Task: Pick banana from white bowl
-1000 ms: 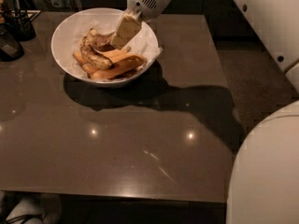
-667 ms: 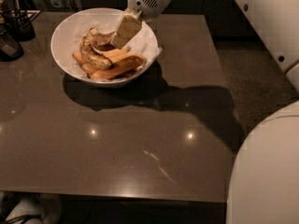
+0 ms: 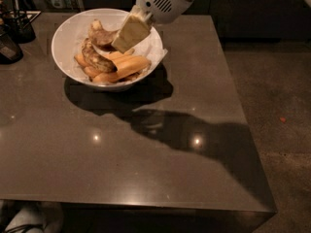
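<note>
The white bowl (image 3: pixel 65 33) stands on the far left part of the dark table and is lined with white paper. It holds several bananas. A short, stubby, brown-mottled banana (image 3: pixel 100 34) lies at the back of the bowl. A second mottled banana (image 3: pixel 96 58) lies in front of it. Smooth yellow-orange bananas (image 3: pixel 127 67) lie at the front right. My gripper (image 3: pixel 129 34) hovers from the upper right above the bowl, its cream tip just to the right of the stubby banana and above the yellow-orange ones. I cannot see whether it touches any fruit.
The dark table (image 3: pixel 146 154) stretches toward me, with the arm's shadow across its middle. Dark containers (image 3: pixel 14 28) stand at the far left edge. The floor (image 3: pixel 277 106) lies beyond the table's right edge.
</note>
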Action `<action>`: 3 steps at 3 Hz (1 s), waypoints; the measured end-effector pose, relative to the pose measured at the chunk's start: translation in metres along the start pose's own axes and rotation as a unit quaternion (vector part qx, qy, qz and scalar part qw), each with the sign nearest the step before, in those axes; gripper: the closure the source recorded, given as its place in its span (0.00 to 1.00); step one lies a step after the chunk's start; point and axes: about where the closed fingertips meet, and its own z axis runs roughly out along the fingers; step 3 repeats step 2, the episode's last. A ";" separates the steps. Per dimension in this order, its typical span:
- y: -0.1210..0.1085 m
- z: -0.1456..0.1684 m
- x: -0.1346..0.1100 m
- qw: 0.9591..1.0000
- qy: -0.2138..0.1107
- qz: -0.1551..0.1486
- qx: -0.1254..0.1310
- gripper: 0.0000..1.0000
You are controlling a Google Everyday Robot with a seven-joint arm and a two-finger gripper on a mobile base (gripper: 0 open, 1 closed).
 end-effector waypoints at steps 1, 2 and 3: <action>0.055 -0.014 0.014 0.999 0.002 0.025 0.039 1.00; 0.055 -0.014 0.014 0.999 0.002 0.025 0.039 1.00; 0.055 -0.014 0.014 0.999 0.002 0.025 0.039 1.00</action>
